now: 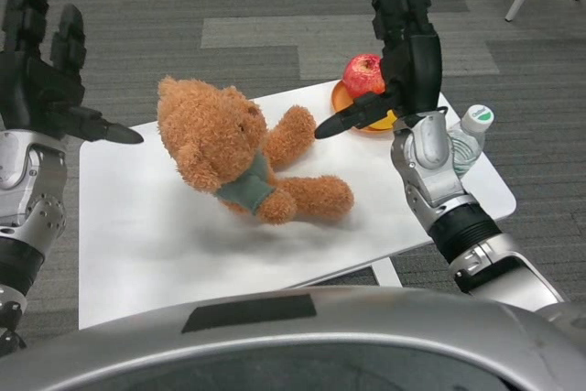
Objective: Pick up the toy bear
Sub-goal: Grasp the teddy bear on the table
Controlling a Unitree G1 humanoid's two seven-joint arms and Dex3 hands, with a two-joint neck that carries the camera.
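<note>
- White bench carries all items; the brown plush toy bear sits near its middle, leaning back, head toward the left robot hand and legs stretched toward the right robot hand.
- Bear's long axis runs roughly from upper left to lower right, so it lies across the gap between the two hands, not pointing at either.
- Left robot hand is raised beyond the bench's left edge, released, fingers spread and upright, thumb pointing inward at the bear's head. It holds nothing and stands apart from the bear.
- Right robot hand is raised over the bench's far right part, also released, fingers upright, thumb pointing inward toward the bear's raised leg. It holds nothing; its thumb tip is just beside that leg without touching.
- Judgement: the right hand is the nearer; the bear lies inward of and below both palms, which suits a two-sided closing move.
- Behind the right hand: a red apple on an orange plate; a small bottle stands beside that wrist, on its outer side.
</note>
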